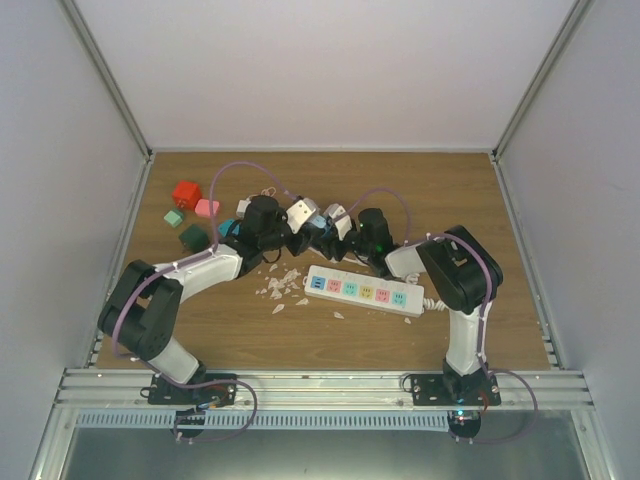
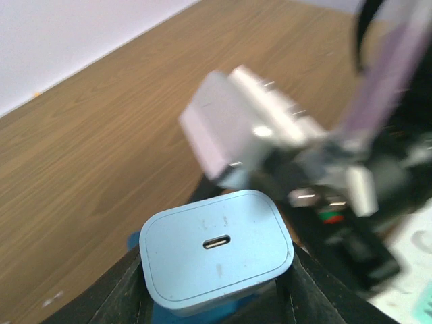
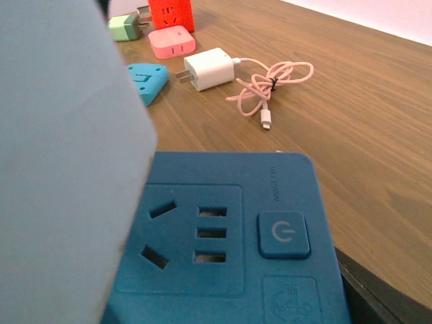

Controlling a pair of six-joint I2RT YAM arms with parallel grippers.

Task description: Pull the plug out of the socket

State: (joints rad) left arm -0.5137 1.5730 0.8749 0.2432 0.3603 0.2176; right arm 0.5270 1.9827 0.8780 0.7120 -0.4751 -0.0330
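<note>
Plug (image 2: 216, 246), a pale-blue charger brick with a USB-C port on the face toward the camera, sat clamped between my left gripper's (image 2: 216, 287) black fingers (image 2: 118, 297), one pressed on each side. My right gripper (image 1: 340, 226) met it at the table's middle. It was closed around a dark-blue socket block (image 3: 256, 223), judging by the black finger along the block's lower right edge. I judged both holds set and the pull itself the step in hand. The next move called for drawing the plug straight off the block's face, without twisting, while my right gripper held firm.

The top view showed only my two arms meeting just beyond a white power strip (image 1: 365, 290), with the plug partly visible between them. The right wrist view alone showed the block's face: free slots, a power button (image 3: 283, 235), and the plug's body looming over its left side. No view showed whether the prongs were seated. Farther off lay a white charger (image 3: 209, 67) with a pink cable (image 3: 270, 88).
</note>
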